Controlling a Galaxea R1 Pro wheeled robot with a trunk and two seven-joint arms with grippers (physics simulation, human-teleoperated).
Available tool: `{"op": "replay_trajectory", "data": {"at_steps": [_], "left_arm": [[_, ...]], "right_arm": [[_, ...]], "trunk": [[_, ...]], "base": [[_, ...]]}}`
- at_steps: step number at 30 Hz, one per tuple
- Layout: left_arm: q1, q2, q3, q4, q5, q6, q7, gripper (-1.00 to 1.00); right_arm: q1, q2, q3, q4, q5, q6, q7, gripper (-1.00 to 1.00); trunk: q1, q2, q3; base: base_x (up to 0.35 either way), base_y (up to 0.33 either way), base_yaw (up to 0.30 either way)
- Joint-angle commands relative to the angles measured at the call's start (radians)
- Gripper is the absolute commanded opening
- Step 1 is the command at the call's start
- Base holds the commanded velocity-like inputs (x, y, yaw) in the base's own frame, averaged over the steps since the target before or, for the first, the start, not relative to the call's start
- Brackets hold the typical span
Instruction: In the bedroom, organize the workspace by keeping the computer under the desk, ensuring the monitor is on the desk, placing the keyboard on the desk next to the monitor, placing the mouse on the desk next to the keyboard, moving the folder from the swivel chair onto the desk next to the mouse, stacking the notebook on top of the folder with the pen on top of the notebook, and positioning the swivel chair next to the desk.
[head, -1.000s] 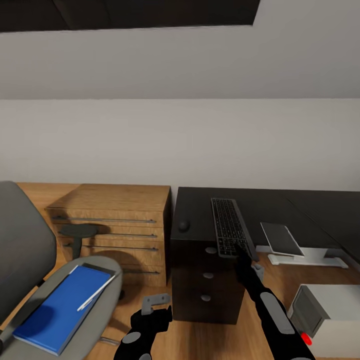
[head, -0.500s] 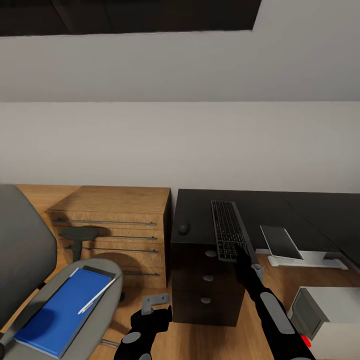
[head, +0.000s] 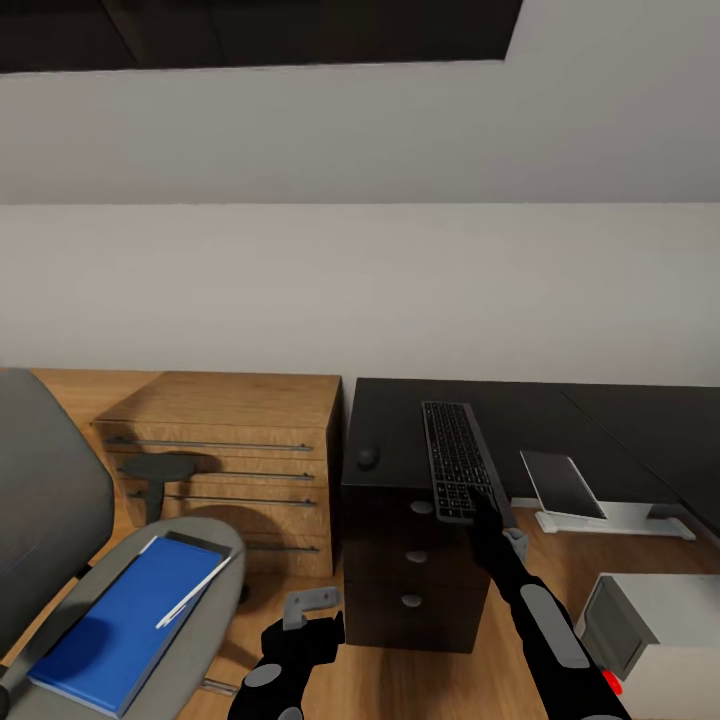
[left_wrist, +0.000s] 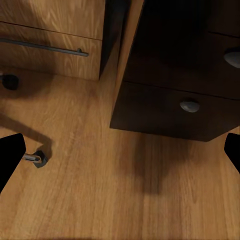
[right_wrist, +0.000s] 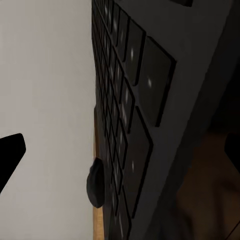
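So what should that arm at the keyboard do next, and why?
Probably move it further onto the desk, then let go: the keyboard still juts out past the desk's front edge, with the right gripper at its near end. The monitor looks off the desk.

The desk (head: 400, 410) is matt black, its drawer knobs (left_wrist: 189, 105) dull grey like metal. The chest of drawers (head: 240, 420) and floor (left_wrist: 100, 190) show grained wood. The keyboard (head: 458, 455) keys look like smooth plastic, faintly glossy. The swivel chair (head: 60, 520) seems grey cloth; the folder (head: 120, 625) is smooth blue.
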Motion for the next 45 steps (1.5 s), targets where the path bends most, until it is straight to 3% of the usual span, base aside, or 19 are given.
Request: {"op": "replay_trajectory", "data": {"at_steps": [1, 4, 5, 11, 30, 45], "left_arm": [[-0.001, 0.000, -0.001, -0.001, 0.008, 0.002, 0.008, 1.00], [-0.001, 0.000, -0.001, -0.001, 0.008, 0.002, 0.008, 1.00], [-0.001, 0.000, -0.001, -0.001, 0.008, 0.002, 0.008, 1.00], [-0.001, 0.000, -0.001, -0.001, 0.008, 0.002, 0.008, 1.00], [-0.001, -0.002, -0.003, 0.002, 0.006, 0.002, 0.013, 1.00], [-0.001, -0.006, -0.008, 0.052, 0.002, 0.002, 0.019, 1.00]], "right_arm": [[-0.001, 0.001, -0.005, 0.000, -0.008, 0.009, 0.003, 1.00], [-0.001, 0.001, -0.004, 0.000, -0.008, 0.009, 0.003, 1.00], [-0.001, 0.001, -0.004, 0.000, -0.008, 0.009, 0.002, -1.00], [-0.001, 0.001, -0.004, 0.000, -0.008, 0.007, 0.002, -1.00], [-0.001, 0.001, -0.003, -0.011, -0.008, 0.005, 0.004, -1.00], [0.001, 0.002, -0.003, -0.080, -0.011, 0.005, 0.004, -1.00]], "trunk": [[0.000, -0.001, -0.001], [0.000, -0.001, -0.001], [0.000, -0.001, -0.001], [0.000, -0.001, -0.001], [-0.073, 0.132, 0.059], [-0.130, 0.237, 0.106]], "base": [[0.000, 0.000, 0.000], [0.000, 0.000, 0.000], [0.000, 0.000, 0.000], [0.000, 0.000, 0.000], [0.000, 0.000, 0.000], [0.000, 0.000, 0.000]]}}
